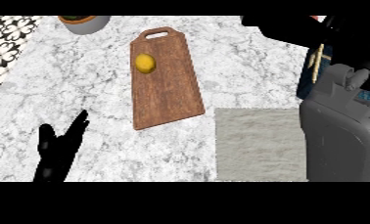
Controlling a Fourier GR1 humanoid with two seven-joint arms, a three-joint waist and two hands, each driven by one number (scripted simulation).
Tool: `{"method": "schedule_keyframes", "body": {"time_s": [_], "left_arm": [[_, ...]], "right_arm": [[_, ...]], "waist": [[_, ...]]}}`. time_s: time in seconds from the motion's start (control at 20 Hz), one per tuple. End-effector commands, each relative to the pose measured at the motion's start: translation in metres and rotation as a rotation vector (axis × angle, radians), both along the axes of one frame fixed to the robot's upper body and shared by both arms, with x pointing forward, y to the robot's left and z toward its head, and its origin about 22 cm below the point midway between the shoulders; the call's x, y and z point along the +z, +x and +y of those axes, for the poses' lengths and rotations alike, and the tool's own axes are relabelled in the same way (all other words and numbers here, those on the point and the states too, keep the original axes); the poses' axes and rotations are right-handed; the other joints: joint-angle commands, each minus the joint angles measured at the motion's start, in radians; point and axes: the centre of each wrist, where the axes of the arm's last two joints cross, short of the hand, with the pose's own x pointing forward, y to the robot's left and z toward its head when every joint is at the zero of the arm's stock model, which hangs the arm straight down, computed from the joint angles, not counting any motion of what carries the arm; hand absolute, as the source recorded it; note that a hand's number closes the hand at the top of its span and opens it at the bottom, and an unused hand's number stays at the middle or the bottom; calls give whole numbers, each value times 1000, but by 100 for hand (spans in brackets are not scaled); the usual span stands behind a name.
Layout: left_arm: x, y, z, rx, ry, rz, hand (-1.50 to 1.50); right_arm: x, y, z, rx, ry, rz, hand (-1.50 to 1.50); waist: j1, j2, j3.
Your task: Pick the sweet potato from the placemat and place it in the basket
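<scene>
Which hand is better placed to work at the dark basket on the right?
Right. The right hand is up beside the dark basket at the far right. The left hand rests open at the lower left, left of the wooden board. The sweet potato isn't visible.

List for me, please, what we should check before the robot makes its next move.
1. Sweet potato on the placemat: not ok, none shows there.
2. Sweet potato in the right hand: cannot tell, the hand is one dark shape at the top right.
3. Basket in sight: ok, part of it shows beside the right forearm.
4. Left hand out of the way: ok, open at the lower left, holding nothing.
5. Yellow fruit apart from the placemat: ok, it lies on the cutting board.
</scene>
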Motion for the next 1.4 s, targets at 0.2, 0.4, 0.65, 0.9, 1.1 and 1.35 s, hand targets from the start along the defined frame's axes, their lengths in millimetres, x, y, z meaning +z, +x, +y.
{"method": "schedule_keyframes", "body": {"time_s": [0.2, 0.4, 0.65, 0.9, 1.1, 1.35], "left_arm": [[-13, 0, -3, 13, -21, 69, 0], [-10, -7, 4, 8, -2, 60, 0], [-23, -14, -6, -4, -16, 71, 0], [-20, -8, -2, 0, -12, 67, 0], [-9, -2, 9, -4, -28, 41, 0], [-23, -13, -11, -1, -23, 67, 0]], "right_arm": [[67, 12, -62, -199, 77, 6, 150], [87, 17, -98, -222, 83, 29, 150], [100, 22, -121, -257, 67, 68, 150], [67, 40, -172, -258, 48, 88, 150], [51, 51, -182, -235, 66, 109, 150], [29, 47, -228, -244, 181, 46, 150]], "waist": [[1, 10, -7], [6, 10, -7], [7, 10, -8], [9, 13, -7], [12, 12, -7], [10, 12, -6]]}}
